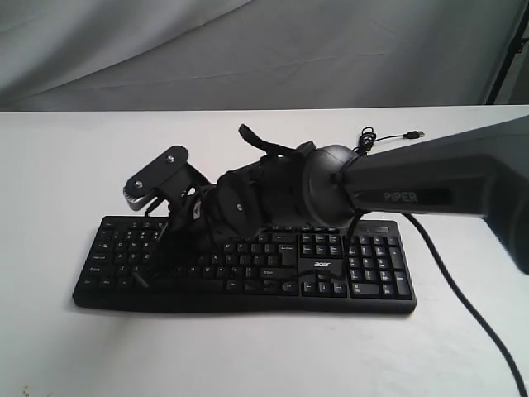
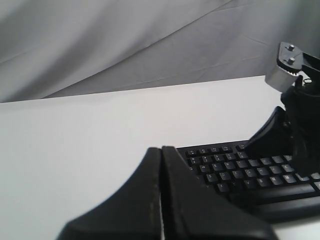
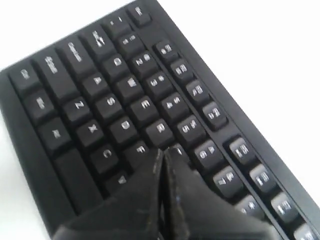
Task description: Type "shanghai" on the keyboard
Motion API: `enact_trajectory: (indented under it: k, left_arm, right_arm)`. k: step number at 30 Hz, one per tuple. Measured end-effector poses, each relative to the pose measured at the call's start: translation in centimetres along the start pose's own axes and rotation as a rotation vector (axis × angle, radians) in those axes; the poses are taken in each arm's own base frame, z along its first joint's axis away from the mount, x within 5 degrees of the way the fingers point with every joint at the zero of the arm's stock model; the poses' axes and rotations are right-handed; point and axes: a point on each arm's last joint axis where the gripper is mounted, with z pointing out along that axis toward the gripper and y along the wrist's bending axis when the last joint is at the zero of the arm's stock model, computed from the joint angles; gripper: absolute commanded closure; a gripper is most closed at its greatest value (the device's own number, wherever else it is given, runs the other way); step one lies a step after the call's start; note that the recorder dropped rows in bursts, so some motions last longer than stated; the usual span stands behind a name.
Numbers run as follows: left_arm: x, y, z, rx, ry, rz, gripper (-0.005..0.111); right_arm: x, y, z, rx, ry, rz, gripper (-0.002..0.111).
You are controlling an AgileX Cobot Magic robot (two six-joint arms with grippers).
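Note:
The black keyboard [image 1: 355, 273] lies across the white table [image 1: 248, 347], with an acer logo by the number pad. My right arm reaches across it from the right. The right gripper [image 1: 165, 248] is shut and points down at the left half of the letter keys. In the right wrist view its closed tips [image 3: 164, 151] sit right beside the F key [image 3: 141, 148] and hide the key beneath them. My left gripper [image 2: 161, 149] is shut with nothing in it, off the left end of the keyboard [image 2: 235, 175]. It does not show in the exterior view.
The keyboard's thin USB cable [image 1: 388, 136] lies loose on the table behind it. A thicker black cable [image 1: 463, 306] trails from the right arm toward the front right. A grey cloth [image 1: 248, 50] hangs behind the table. The right arm's wrist camera [image 2: 292, 67] shows in the left wrist view.

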Motion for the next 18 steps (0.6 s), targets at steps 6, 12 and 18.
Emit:
enact_trajectory:
  k: [6, 12, 18]
  left_arm:
    - [0.0, 0.0, 0.0, 0.000, 0.000, 0.000, 0.107]
    - [0.0, 0.0, 0.0, 0.000, 0.000, 0.000, 0.107]
    - [0.0, 0.0, 0.0, 0.000, 0.000, 0.000, 0.107]
  right_arm:
    - [-3.2, 2.2, 1.8, -0.050, -0.024, -0.042, 0.108]
    - [-4.5, 3.6, 4.2, -0.086, -0.007, -0.071, 0.108]
    - [-4.6, 3.9, 4.9, -0.096, 0.010, -0.079, 0.108]
